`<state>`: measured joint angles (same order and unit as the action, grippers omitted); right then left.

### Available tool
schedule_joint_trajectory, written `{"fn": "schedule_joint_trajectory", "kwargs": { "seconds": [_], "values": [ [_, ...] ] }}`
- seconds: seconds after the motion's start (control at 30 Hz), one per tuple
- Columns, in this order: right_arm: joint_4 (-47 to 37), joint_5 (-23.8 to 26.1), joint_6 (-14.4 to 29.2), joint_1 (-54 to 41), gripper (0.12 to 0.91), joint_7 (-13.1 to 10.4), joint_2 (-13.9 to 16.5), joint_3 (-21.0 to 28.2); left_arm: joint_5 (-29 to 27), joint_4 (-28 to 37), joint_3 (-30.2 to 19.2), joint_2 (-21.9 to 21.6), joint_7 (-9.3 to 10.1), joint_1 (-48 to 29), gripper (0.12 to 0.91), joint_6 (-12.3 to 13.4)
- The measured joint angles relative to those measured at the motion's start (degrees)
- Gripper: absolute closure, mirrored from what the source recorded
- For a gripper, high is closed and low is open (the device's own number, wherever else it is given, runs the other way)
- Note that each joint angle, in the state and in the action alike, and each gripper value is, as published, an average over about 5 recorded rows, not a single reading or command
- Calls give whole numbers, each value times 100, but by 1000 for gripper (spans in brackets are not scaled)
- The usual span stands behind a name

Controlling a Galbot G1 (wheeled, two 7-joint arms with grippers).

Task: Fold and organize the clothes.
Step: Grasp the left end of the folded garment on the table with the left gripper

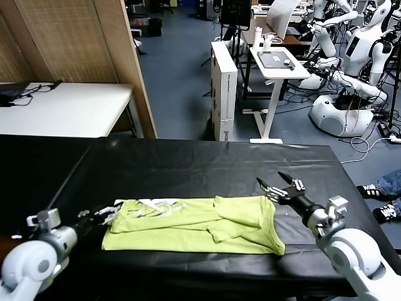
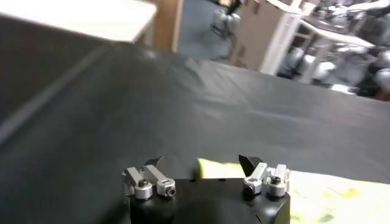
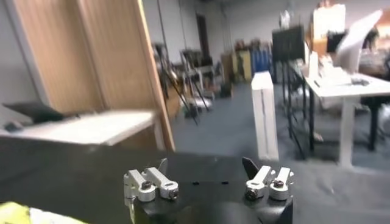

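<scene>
Head view, limp lime cotton T-shirt (image 1: 194, 233), folded rectangle, glossy black tablecloth (image 1: 188, 169)

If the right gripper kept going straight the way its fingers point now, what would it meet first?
Probably nothing soon: the open right gripper points up and away over the bare black table, past the T-shirt's corner. Depth is unclear.

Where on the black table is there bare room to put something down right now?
The table is bare behind the T-shirt, up to its far edge, and on its far-left side. It is crowded along the near edge: the left gripper sits open at the shirt's left end, the right gripper open at its right.
</scene>
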<state>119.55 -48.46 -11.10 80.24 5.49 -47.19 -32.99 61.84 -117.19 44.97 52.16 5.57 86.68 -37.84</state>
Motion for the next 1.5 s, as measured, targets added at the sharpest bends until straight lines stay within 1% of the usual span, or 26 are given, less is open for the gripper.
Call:
{"fn": "schedule_joint_trajectory", "kwargs": {
  "seconds": [0.1,0.23,0.37,0.6,0.83,1.07,1.23,1.37,1.43,1.47,1.5],
  "values": [
    [29,1,57,167,118,41,-1,-115,182,-5,171,26,-181,212,123,-87],
    [57,10,84,255,118,65,16,-178,138,102,242,67,-435,301,123,-116],
    [62,16,92,309,118,71,35,-210,103,174,249,112,-568,347,123,-136],
    [93,27,90,356,118,139,54,-229,-22,356,182,192,-648,331,123,-94],
    [123,39,81,388,118,135,55,-228,4,451,142,255,-725,324,123,-49],
    [132,59,76,370,118,137,61,-199,105,372,84,343,-840,384,123,-111],
    [179,122,86,394,118,189,66,-189,153,349,28,391,-859,356,133,-161],
    [197,184,96,390,118,201,51,-145,204,385,9,407,-859,342,169,-180],
    [199,213,99,375,118,201,32,-119,231,399,8,409,-853,340,199,-189],
    [200,228,101,367,118,202,21,-103,239,400,8,409,-849,340,221,-193],
    [200,242,102,360,118,202,9,-88,244,400,8,408,-843,340,261,-196]
  ]
}}
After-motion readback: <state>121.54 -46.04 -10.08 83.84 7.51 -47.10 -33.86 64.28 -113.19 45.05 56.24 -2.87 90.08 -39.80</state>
